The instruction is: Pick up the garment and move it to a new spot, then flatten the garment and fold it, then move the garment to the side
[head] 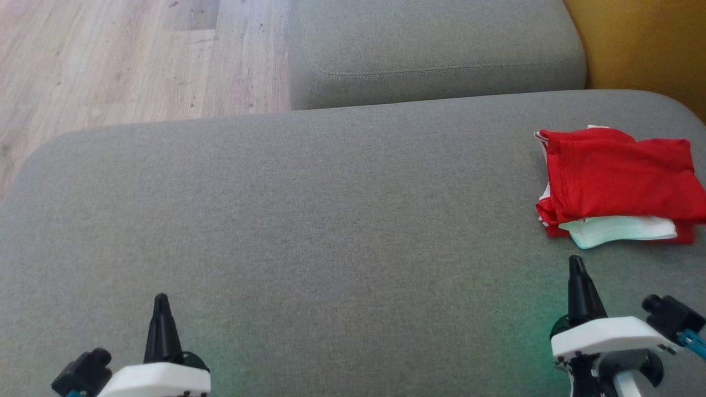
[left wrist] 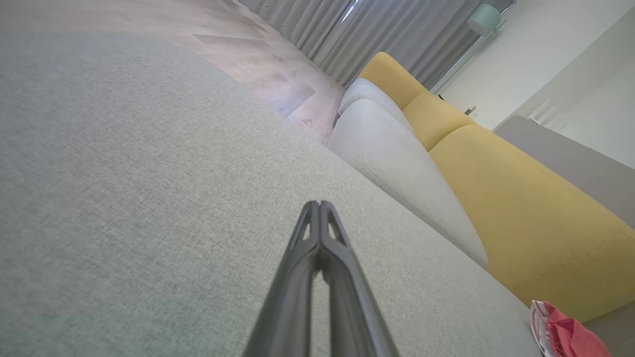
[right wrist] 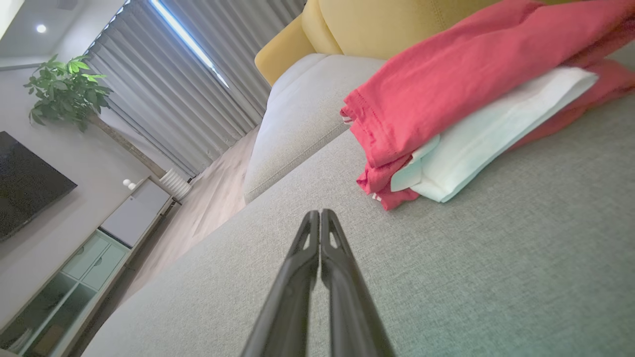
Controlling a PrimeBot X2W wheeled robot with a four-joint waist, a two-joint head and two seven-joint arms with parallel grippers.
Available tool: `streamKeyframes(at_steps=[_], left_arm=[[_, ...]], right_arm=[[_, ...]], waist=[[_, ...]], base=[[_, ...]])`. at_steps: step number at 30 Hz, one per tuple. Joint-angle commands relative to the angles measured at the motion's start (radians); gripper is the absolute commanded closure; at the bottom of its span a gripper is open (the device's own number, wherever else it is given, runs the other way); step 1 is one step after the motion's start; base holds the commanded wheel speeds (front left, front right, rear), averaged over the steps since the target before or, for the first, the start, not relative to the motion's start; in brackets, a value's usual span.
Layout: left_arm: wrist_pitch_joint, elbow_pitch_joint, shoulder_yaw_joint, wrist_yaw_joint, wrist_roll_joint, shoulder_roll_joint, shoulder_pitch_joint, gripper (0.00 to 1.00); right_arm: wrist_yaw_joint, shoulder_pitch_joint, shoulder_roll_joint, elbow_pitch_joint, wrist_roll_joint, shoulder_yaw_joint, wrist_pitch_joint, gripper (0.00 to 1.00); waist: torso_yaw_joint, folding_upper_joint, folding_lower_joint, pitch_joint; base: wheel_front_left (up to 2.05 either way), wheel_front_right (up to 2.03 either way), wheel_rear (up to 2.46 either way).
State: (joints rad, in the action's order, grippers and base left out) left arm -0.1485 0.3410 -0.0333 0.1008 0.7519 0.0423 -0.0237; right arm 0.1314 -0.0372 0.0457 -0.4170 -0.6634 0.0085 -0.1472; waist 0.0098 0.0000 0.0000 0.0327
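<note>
Nearest, the left hand (head: pixel 161 299) and right hand (head: pixel 576 260) hover over the grey sofa cushion (head: pixel 331 220), each pressed together and empty. Folded, the red garment (head: pixel 612 176) lies at the far right, seemingly already set aside.

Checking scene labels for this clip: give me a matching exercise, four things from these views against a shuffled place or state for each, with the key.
1 garment
2 left gripper
3 right gripper
4 wooden floor

a jaws shut, just short of the garment
b folded, on the grey cushion's right side
c beyond the cushion, upper left in head view
d jaws shut, over bare cushion, far from garment

Pairs: 1-b, 2-d, 3-a, 4-c
</note>
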Motion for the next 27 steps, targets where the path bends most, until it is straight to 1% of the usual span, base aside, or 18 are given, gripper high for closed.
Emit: streamKeyframes(at_steps=[1,27], left_arm=[[0.007,-0.036,0.02,0.006,0.021,0.002,0.052,1.0],[0.079,-0.053,0.056,0.013,0.257,0.004,0.074,1.0]], right_arm=[[0.0,-0.057,0.002,0.04,-0.025,-0.002,0.006,1.0],[0.0,-0.061,0.003,0.077,-0.285,-0.036,0.078,1.0]], waist=[[0.0,0.0,0.0,0.0],[-0.003,0.0,0.0,-0.01]], base=[[0.0,0.0,0.0],[0.0,0.0,0.0]])
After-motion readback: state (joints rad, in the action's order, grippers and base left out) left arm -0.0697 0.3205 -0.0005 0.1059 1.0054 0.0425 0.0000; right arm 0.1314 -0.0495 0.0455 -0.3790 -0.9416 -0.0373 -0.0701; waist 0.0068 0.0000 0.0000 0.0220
